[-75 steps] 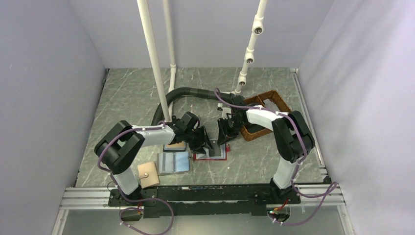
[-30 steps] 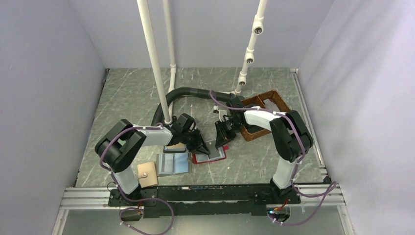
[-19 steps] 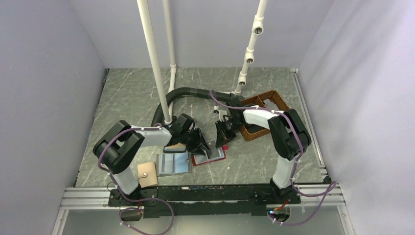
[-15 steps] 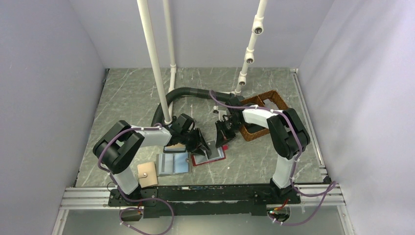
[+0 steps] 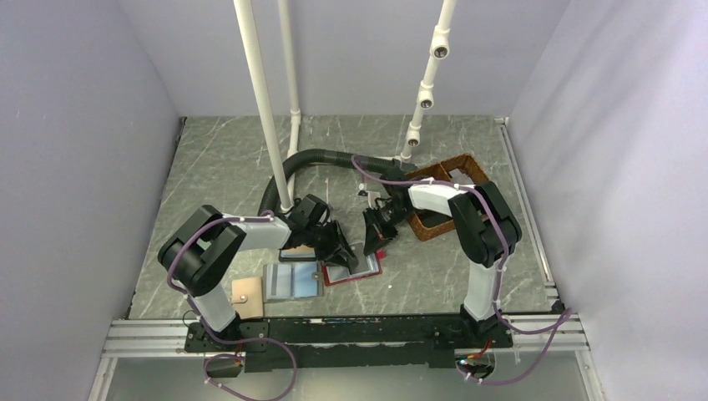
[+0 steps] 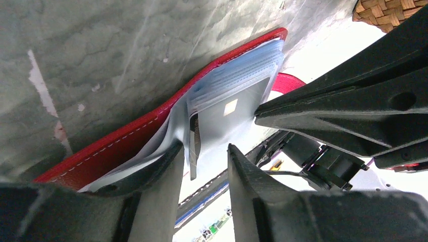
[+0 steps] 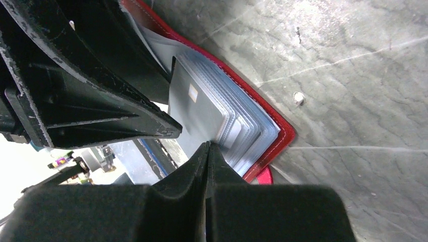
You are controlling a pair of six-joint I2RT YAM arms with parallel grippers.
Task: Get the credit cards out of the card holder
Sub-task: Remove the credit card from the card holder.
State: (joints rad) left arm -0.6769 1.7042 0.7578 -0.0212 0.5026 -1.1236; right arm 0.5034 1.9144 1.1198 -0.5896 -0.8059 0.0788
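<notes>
- Since the small red bifold card holder (image 5: 357, 271) lies spread open on the grey marbled table (image 5: 217, 167), toward the table's six o'clock side in the overhead view, its fan of pale blue clear plastic sleeves (image 7: 247, 128) is exposed to both arms;
- the left gripper (image 6: 204, 154) is seen at the holder's eleven o'clock with its fingers parted; one finger is wedged under a loose leaf, and a thin dark-edged leaf stands in the gap, unclamped so far as can be told;
- the right gripper (image 7: 208, 151) is set at the holder's one o'clock, its fingers pressed tight together at the edge of the sleeve stack; whether a sleeve edge is pinched between them cannot be told;
- none of the credit cards is shown bare; a grey flat panel with a small pale square (image 7: 194, 108) lies on top of the stack, and it may be a card in its sleeve, though that cannot be settled;
- the credit cards are judged light, thin, stiff and slick, so they would best be taken by a short exposed edge at the open mouth of a sleeve and drawn out flat along it;
- the holder is judged light and floppy at its fold, so it is likely to be dragged along unless one cover is pinned down; the sleeves are judged soft and clingy, and one could be caught in place of a card.
</notes>
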